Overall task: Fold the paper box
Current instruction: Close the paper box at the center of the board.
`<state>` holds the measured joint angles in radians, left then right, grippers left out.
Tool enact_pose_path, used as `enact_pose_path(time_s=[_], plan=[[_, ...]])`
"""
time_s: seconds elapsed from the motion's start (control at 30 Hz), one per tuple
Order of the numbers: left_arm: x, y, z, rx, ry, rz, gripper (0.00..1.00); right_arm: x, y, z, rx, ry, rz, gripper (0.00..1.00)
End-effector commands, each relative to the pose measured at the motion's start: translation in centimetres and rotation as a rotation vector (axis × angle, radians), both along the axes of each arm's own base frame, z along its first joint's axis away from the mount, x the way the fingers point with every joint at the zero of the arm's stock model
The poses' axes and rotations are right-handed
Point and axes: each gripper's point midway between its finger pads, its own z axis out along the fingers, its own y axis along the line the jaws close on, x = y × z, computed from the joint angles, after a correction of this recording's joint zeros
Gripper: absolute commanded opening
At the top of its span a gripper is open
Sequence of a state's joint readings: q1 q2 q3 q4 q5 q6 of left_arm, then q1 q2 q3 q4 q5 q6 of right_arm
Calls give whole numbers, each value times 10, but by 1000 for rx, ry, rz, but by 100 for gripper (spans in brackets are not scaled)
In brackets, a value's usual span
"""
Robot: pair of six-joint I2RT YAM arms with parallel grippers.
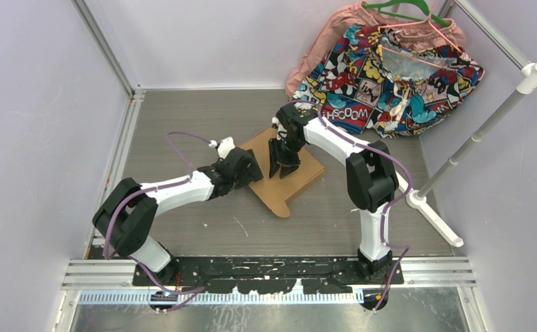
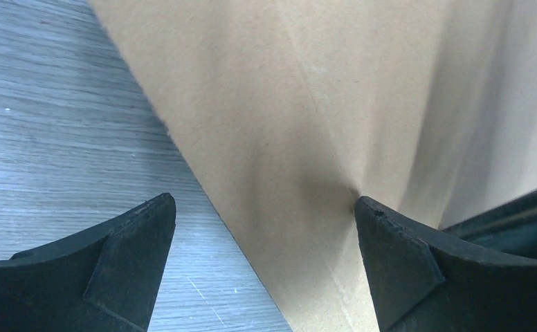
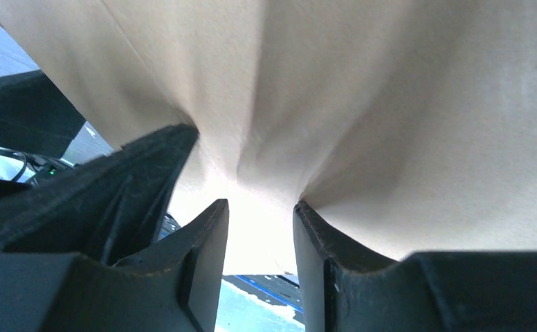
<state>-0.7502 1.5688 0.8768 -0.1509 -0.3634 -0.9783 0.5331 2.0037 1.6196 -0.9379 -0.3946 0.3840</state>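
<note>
- The paper box [image 1: 290, 190] lies partly folded, with a flap sticking out, near the middle of the table [image 1: 183, 124], slightly toward its far edge.
- The left gripper [image 2: 264, 200] sits low at the box's left edge with its jaws spread wide. One fingertip [image 2: 366, 207] touches the cardboard and the other hangs over bare table.
- The right gripper [image 1: 284, 169] points down onto the box's top face, half closed. Its tips press against the cardboard, but whether they pinch it cannot be told.
</note>
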Motion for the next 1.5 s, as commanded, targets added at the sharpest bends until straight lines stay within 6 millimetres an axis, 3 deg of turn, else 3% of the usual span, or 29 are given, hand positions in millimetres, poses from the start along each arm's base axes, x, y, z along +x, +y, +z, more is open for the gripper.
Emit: enact_pose_path(time_s=[0.0, 0.23, 0.43, 0.6, 0.77, 0.9, 1.1, 1.3, 1.4, 1.47], plan=[[-16, 41, -30, 96, 135, 64, 100, 8, 3, 23, 43, -55, -13, 45], [-20, 50, -44, 182, 218, 39, 100, 28, -4, 48, 54, -122, -49, 49], [-15, 43, -8, 148, 94, -28, 100, 66, -21, 75, 67, -226, -128, 49], [-14, 46, 24, 135, 20, -52, 100, 104, -51, 84, -39, -345, -223, 50], [-18, 49, 46, 121, -36, -81, 100, 130, -77, 69, -120, -371, -311, 49], [-22, 63, 51, 161, -44, -63, 100, 137, -88, 49, -179, -350, -319, 48], [-32, 90, 57, 335, 49, -42, 100, 141, -93, 26, -202, -318, -315, 48], [-44, 116, 84, 450, 29, 56, 100, 144, -93, 15, -194, -300, -306, 47], [-41, 107, 82, 396, 23, 21, 97, 145, -93, 9, -204, -294, -284, 47], [-39, 103, 80, 394, 38, 10, 89, 147, -92, 7, -202, -298, -282, 47]])
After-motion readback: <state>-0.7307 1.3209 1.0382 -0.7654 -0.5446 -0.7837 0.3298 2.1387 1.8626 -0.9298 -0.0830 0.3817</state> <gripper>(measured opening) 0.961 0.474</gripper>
